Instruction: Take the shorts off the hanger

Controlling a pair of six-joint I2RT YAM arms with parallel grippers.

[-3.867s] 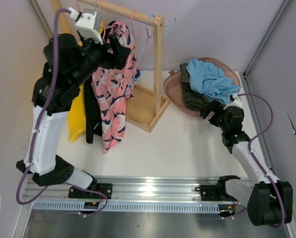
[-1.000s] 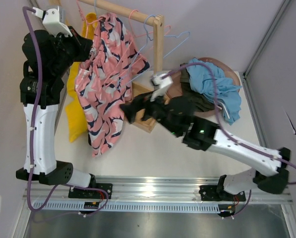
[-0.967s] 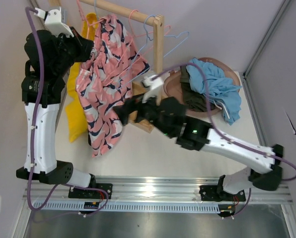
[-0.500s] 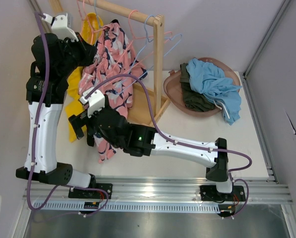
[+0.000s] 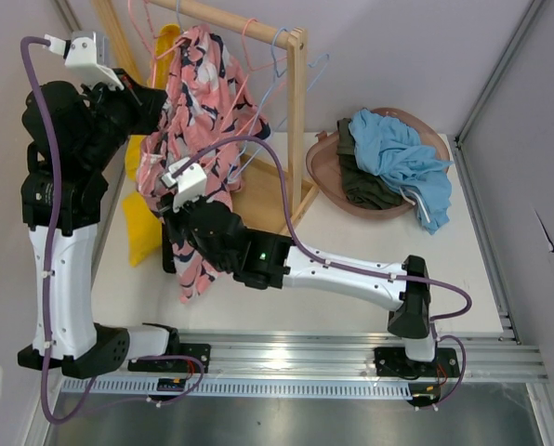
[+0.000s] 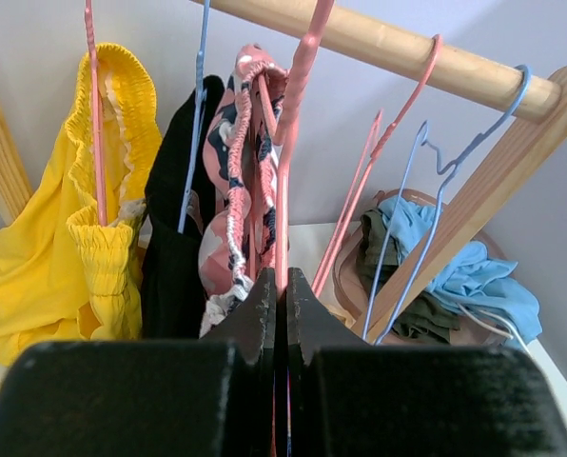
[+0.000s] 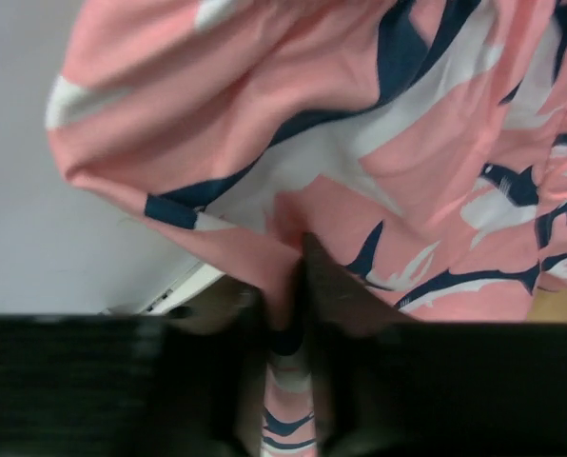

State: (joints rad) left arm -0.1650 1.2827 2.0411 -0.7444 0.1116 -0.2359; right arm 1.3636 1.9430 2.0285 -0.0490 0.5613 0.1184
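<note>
Rack at 11 o'clock: my left gripper (image 6: 282, 288) is pinched shut on the stem of a pink hanger (image 6: 291, 133), with nothing but the wire between the jaws. The shorts (image 5: 203, 130), pink with navy and white marks, drape from that hanger just under the wooden rail (image 5: 240, 20). My right gripper (image 7: 288, 281) is closing on a fold near their lower edge, the arm reaching across the table (image 5: 351, 232) from 5 o'clock.

The shorts are crowded. A black garment (image 6: 174, 238) touches them on the 9 o'clock side, and a yellow garment (image 6: 93, 219) hangs just beyond it. At 3 o'clock, an empty blue hanger (image 6: 412, 238) and a spare pink one (image 6: 364, 190) dangle close by. A basket (image 5: 322, 165) holding blue cloth (image 5: 393, 149) and dark cloth (image 5: 361, 186) sits well apart at 2 o'clock.

The hanger's hook runs off the top of the left wrist view, so I cannot tell whether it is on the rail. From above, the right fingertips are lost against the cloth. The lower part of the right wrist view is dark blur.
</note>
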